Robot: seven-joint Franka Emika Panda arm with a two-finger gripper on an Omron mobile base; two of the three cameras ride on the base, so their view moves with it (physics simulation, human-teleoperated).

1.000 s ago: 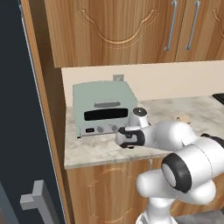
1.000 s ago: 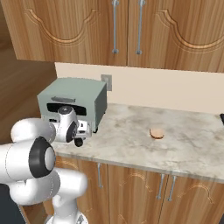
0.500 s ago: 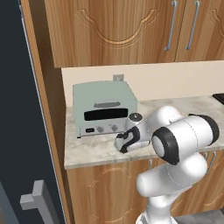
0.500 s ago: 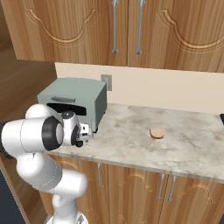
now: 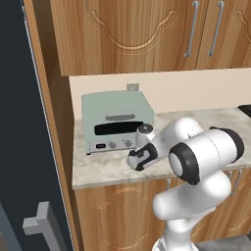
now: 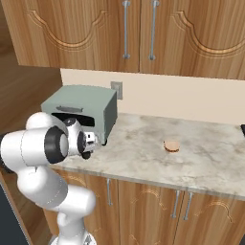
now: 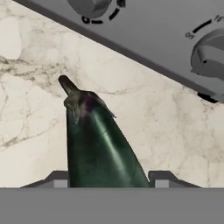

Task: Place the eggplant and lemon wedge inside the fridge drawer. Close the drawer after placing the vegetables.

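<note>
Compared with the pictures of a second and half a second ago, the white arm is seen with its big elbow joint higher than a second ago and nearly unchanged from half a second ago, while the two-finger gripper (image 5: 136, 162) has stayed just beside the appliance's front. The pale green toaster oven with a dark glass door and small knobs (image 5: 116, 120) and the round tan bun-like item (image 6: 171, 145) are found where they were before. In the hand view the glossy purple-black eggplant with a short dark stem (image 7: 98, 142) is seen rising from between the two dark finger tips, which sit on either side of its lower end; the jaws appear closed onto it, partly open to the width of the vegetable, though the contact itself is hidden by the bottom of that view. The eggplant's stem points away from the hand, over the veined beige marble countertop (image 7: 153, 113), with the grey knob panel of the toaster oven just beyond it. In the left base view the gripper is seen close above the counter near its front lip, between the toaster oven and the edge. Open marble is left to the arm's right, as far as the bun. To the left the counter is bounded by a tall brown wooden side panel (image 5: 51, 122), and carved wooden wall cabinets with metal handles (image 6: 139, 33) hang above.
</note>
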